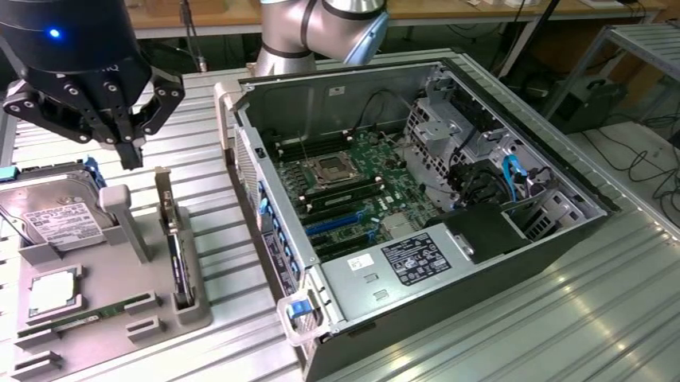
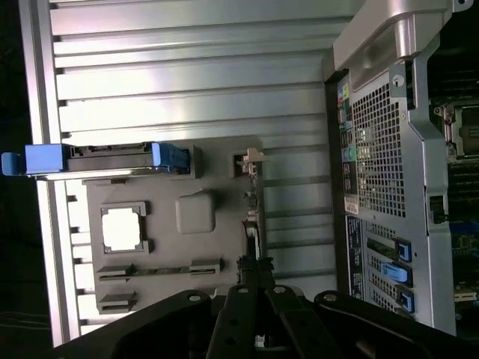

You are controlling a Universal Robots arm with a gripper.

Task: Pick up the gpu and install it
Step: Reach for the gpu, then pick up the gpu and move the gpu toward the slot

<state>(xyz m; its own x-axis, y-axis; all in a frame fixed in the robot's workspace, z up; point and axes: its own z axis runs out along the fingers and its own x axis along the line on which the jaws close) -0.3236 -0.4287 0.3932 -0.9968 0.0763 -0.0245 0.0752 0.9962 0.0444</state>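
The gpu (image 1: 178, 256) stands on its edge in a slot of the grey holder tray (image 1: 117, 263), its silver end bracket (image 1: 164, 195) pointing toward the back. My gripper (image 1: 130, 157) hangs above the tray, a little behind the gpu and toward the exterior view's left of it, fingers shut together and holding nothing. In the wrist view the gripper (image 2: 254, 268) points down at the thin edge-on gpu (image 2: 251, 224) just beyond its tips, with the bracket (image 2: 251, 160) at the card's far end.
The open computer case (image 1: 318, 87) lies to the exterior view's right, with the motherboard (image 1: 356, 187) and blue card slots (image 1: 338, 221) exposed. A hard drive (image 1: 53, 219), a processor (image 1: 53, 290) and a green RAM stick (image 1: 91, 314) also sit in the tray.
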